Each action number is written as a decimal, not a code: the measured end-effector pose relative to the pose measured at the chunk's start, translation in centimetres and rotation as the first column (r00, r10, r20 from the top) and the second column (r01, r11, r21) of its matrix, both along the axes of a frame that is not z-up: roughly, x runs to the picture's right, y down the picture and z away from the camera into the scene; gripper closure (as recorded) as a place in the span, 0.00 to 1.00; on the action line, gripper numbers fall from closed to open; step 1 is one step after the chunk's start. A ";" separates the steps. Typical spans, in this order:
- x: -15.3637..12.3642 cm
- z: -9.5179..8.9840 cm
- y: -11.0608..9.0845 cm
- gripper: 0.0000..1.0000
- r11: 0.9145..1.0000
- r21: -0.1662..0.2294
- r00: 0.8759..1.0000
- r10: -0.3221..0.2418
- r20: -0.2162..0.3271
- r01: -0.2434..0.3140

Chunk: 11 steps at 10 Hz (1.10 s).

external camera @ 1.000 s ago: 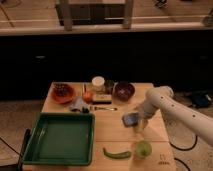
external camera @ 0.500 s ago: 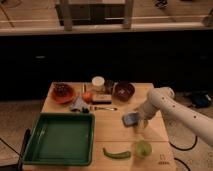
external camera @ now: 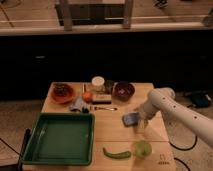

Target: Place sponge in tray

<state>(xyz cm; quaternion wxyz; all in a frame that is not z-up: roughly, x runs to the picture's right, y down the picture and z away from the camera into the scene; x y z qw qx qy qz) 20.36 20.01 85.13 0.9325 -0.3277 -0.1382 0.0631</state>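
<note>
1. Look to the right side of the desk (external camera: 110, 131) for the pincer (external camera: 139, 123), carried on the white arm (external camera: 165, 102) and, by the look of it, open at the sponge (external camera: 130, 119).
2. Find the sponge right there at the pincer's tip: tilted, still resting on the wood, well apart from the green tray (external camera: 65, 116) at the front left.
3. Treat the step in hand as the grasp of the sponge, not yet begun in earnest.
4. After the grasp, raise the load first, enough to clear the tray's right wall, before travelling sideways.
5. Sweep left along the bare strip of desk between the utensil (external camera: 102, 107) behind and the green pepper (external camera: 116, 153) in front.
6. Steer clear of the green cup (external camera: 141, 148) just in front of the pincer.
7. Once the pincer has closed, hold the squeeze steady but modest; expect a soft sponge to slip or twist under a jerky move.
8. Stop above the tray's middle, come down close to its floor, and only then let go, so as to avoid a bounce over the rim.
9. Set against the frames of a second and half a second ago: no visible shift of arm, pincer or sponge, and the same layout of tray, cup and pepper; read as a pause, or a very slow start.
</note>
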 end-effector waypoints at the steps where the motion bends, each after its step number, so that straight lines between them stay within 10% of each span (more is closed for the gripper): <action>1: 0.0 0.0 0.0 0.20 1.000 0.000 1.000 0.004 0.001 -0.004; 11: 0.3 0.2 0.5 0.20 0.999 -0.004 0.998 0.054 0.018 -0.054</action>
